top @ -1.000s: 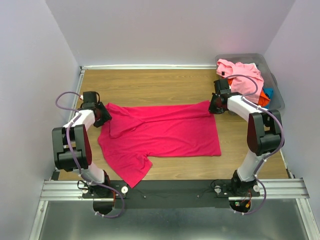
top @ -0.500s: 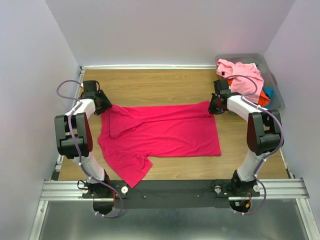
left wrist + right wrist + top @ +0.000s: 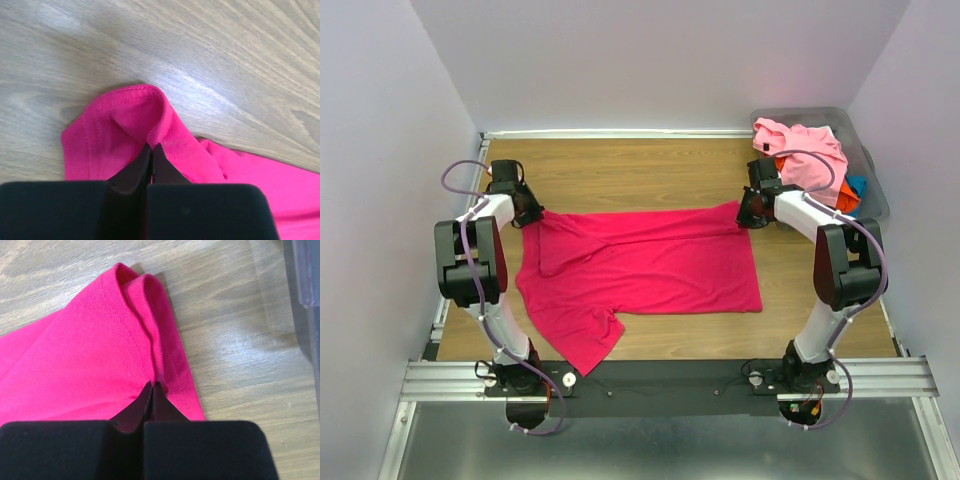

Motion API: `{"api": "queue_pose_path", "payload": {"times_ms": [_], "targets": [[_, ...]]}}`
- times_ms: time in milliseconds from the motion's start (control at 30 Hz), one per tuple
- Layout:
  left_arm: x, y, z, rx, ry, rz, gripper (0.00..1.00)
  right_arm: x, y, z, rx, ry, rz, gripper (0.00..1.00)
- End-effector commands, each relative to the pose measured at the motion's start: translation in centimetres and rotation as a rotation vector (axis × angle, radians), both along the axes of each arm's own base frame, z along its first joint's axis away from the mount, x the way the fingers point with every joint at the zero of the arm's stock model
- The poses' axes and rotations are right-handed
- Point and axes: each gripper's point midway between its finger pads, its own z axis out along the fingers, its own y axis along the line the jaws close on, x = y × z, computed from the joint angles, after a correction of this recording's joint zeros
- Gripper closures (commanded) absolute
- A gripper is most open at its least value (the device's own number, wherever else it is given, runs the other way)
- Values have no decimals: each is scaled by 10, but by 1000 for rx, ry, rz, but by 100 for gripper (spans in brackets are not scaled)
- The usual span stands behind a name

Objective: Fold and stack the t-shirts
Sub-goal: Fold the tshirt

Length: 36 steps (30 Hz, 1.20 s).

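Crimson-magenta soft cloth t-shirt (image 3: 650, 265) on worktop (image 3: 620, 165): left hand (image 3: 151, 146) & right hand (image 3: 152, 385) each clamped on a corner, fold bunched just ahead. Light, floppy, prob sags; hold corners.

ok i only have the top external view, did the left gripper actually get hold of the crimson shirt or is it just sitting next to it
Observer: The left wrist camera shows the left gripper shut on a raised fold of the crimson t-shirt, with cloth pinched between the tips.
Operator: and the right one
Observer: In the right wrist camera, the right gripper is shut on a ridge of cloth beside the shirt's stitched hem.
Operator: is it clear of the bin
Observer: In that view the grey bin shows only at the far right edge, with a strip of table between it and the shirt's edge.
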Motion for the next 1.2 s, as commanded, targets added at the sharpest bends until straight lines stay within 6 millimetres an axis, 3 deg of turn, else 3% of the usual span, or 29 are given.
{"api": "queue_pose_path", "payload": {"times_ms": [0,300,667,800,967,1167], "targets": [[3,-6,4,-9,-19,-27,100,2,-4,-1,-5,-7,-14,99],[-21,2,40,28,-32,49,100,4,-9,18,-16,-55,-28,99],[-45,1,52,19,-17,88,100,-12,-16,32,-28,-68,-50,99],[-62,3,45,28,6,111,100,-21,-18,33,-24,-64,-62,99],[-74,12,23,47,41,145,100,-35,-21,16,-32,-15,-72,99],[-66,30,-4,71,62,177,100,-48,-21,-14,-39,70,-79,99]]}}
